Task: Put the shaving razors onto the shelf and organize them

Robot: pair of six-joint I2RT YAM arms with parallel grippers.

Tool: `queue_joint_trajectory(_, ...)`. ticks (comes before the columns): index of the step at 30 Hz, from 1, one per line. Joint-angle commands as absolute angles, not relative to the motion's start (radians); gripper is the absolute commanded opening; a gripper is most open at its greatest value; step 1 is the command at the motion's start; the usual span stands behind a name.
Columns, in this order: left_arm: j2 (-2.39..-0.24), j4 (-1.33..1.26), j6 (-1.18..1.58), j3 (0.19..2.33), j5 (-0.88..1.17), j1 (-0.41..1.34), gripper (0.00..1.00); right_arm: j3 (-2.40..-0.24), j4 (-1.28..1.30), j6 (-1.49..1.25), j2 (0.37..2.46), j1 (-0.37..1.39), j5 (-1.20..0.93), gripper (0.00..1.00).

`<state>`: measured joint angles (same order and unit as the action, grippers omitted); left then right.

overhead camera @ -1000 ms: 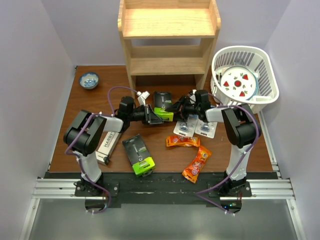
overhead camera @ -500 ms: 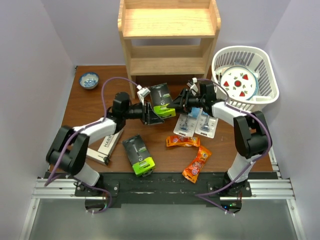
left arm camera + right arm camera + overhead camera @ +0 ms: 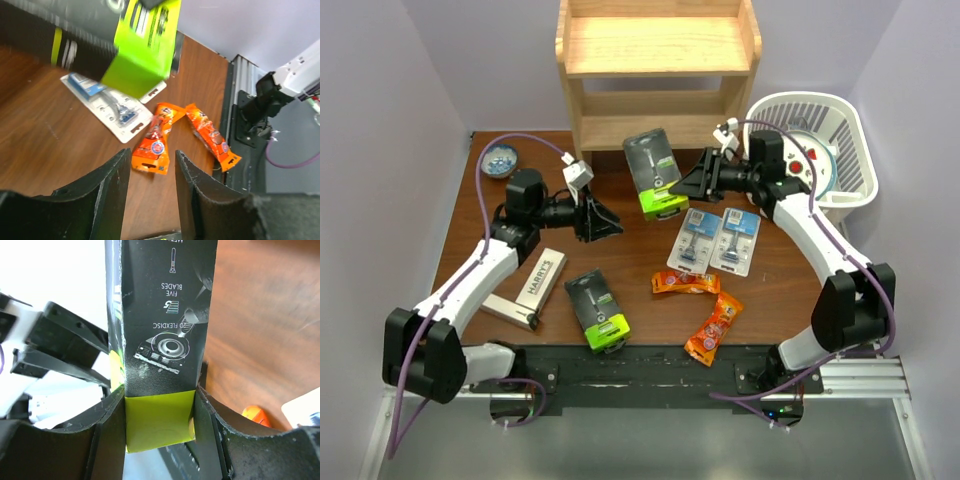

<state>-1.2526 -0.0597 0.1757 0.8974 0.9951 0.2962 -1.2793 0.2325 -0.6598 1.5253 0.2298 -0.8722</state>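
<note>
**Box (image 3: pixel 655 172) aloft before shelf (image 3: pixel 660 45)**

White print on the black box reads FIVE BLADES and FLEXDISC. Right gripper (image 3: pixel 692 181) pinches its lime-green end, holding it off the table (image 3: pixel 480 215) in front of the shelf's lower board. Left gripper (image 3: pixel 610 225) is spread, empty, near the box. HARRY'S box (image 3: pixel 527 288), second box (image 3: pixel 595 308) and two cards (image 3: pixel 695 238) lie on the table.
</note>
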Motion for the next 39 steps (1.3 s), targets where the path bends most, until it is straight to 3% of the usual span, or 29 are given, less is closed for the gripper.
queue_joint_trajectory(1,-1.299,-0.113,0.176,0.956,0.974,0.293,0.44,-1.365,0.193,-0.661,1.483,0.187,-0.822,0.15)
queue_joint_trajectory(8,-1.413,-0.202,0.212,1.058,0.908,0.344,0.42,-1.445,0.115,-0.690,1.592,0.144,-0.715,0.15)
queue_joint_trajectory(19,-1.503,-0.340,0.281,1.147,0.904,0.365,0.42,-1.712,0.218,-0.583,1.749,0.132,-0.571,0.18)
queue_joint_trajectory(22,-1.522,-0.357,0.282,1.166,0.896,0.371,0.42,-1.718,0.218,-0.591,1.759,0.130,-0.525,0.25)
queue_joint_trajectory(26,-1.548,-0.371,0.284,1.186,0.884,0.388,0.42,-1.707,0.244,-0.623,1.753,0.130,-0.471,0.55)
queue_joint_trajectory(27,-1.551,-0.371,0.284,1.189,0.877,0.391,0.42,-1.704,0.250,-0.623,1.755,0.132,-0.463,0.58)
queue_joint_trajectory(33,-1.598,-0.371,0.249,1.200,0.851,0.426,0.41,-1.700,0.242,-0.661,1.775,0.129,-0.452,0.68)
queue_joint_trajectory(39,-1.664,-0.388,0.135,1.238,0.677,0.503,0.36,-1.701,0.242,-0.670,1.763,0.130,-0.446,0.75)
